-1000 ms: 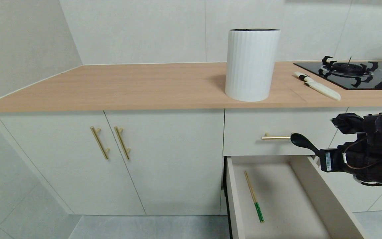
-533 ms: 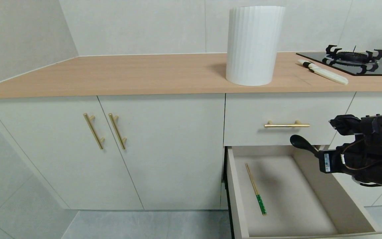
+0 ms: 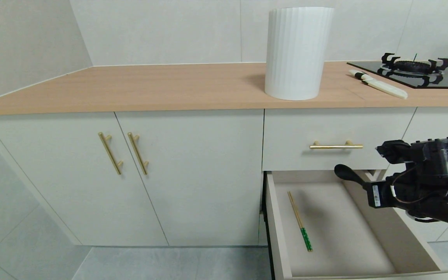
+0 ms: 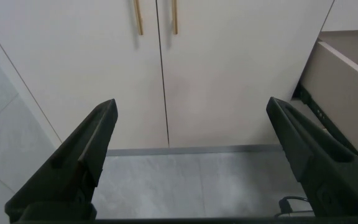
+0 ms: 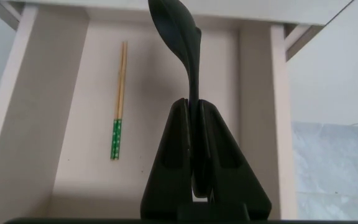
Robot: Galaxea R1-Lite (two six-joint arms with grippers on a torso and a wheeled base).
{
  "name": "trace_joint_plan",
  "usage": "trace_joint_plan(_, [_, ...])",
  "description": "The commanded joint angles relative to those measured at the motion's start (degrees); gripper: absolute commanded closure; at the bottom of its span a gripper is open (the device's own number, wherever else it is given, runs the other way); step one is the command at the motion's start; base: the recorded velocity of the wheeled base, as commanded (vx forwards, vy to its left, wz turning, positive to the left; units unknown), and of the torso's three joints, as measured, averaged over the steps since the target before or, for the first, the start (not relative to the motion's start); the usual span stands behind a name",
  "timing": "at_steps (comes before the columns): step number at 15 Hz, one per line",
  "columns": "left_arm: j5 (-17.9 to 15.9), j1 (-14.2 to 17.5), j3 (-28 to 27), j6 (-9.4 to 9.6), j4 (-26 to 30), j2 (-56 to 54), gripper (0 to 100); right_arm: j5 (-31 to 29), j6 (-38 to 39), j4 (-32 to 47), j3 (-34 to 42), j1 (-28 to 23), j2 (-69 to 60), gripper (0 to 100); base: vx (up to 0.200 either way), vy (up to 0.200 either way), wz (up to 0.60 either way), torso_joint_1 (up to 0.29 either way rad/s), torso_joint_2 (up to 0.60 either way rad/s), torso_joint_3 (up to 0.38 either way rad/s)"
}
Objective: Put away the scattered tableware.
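The right gripper (image 3: 368,191) is clamped on the handle of the black spoon (image 3: 345,172), which hangs above the far right part of the open drawer (image 3: 275,233), close to its right wall. Inside, the chopsticks (image 3: 300,225) lie near the left wall, with wide bare floor between them and the right wall. The left gripper (image 4: 191,112) hangs with fingers spread wide, facing the cabinet doors (image 4: 229,68) left of the drawer, while a knife (image 3: 379,84) lies on the counter (image 3: 150,89) far right.
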Motion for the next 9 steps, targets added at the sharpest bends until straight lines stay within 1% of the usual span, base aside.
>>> trace_joint_plan(1, [0.0, 0.0, 0.0, 0.00, 0.0, 0.0, 0, -0.3, 0.0, -0.1, 0.4, 2.9, 5.1, 100, 0.000, 0.000, 0.00, 0.000, 0.00, 0.000])
trace_joint_plan(3, [0.0, 0.0, 0.0, 0.00, 0.0, 0.0, 0, -0.6, 0.4, -0.2, -0.2, 4.8, 10.1, 100, 0.000, 0.000, 0.00, 0.000, 0.00, 0.000])
trace_joint_plan(5, [0.0, 0.0, 0.0, 0.00, 0.0, 0.0, 0, -0.9, 1.4, -0.2, -2.0, 5.1, 15.5, 100, 0.000, 0.000, 0.00, 0.000, 0.00, 0.000])
trace_joint_plan(7, [0.0, 0.0, 0.0, 0.00, 0.0, 0.0, 0, -2.2, 7.2, -0.5, -5.1, 5.7, 20.9, 100, 0.000, 0.000, 0.00, 0.000, 0.00, 0.000])
trace_joint_plan(8, [0.0, 0.0, 0.0, 0.00, 0.0, 0.0, 0, -3.6, 11.0, -0.9, -7.0, 6.5, 24.1, 100, 0.000, 0.000, 0.00, 0.000, 0.00, 0.000])
trace_joint_plan(9, [0.0, 0.0, 0.0, 0.00, 0.0, 0.0, 0, -5.3, 12.9, -1.7, -8.2, 6.7, 26.6, 100, 0.000, 0.000, 0.00, 0.000, 0.00, 0.000])
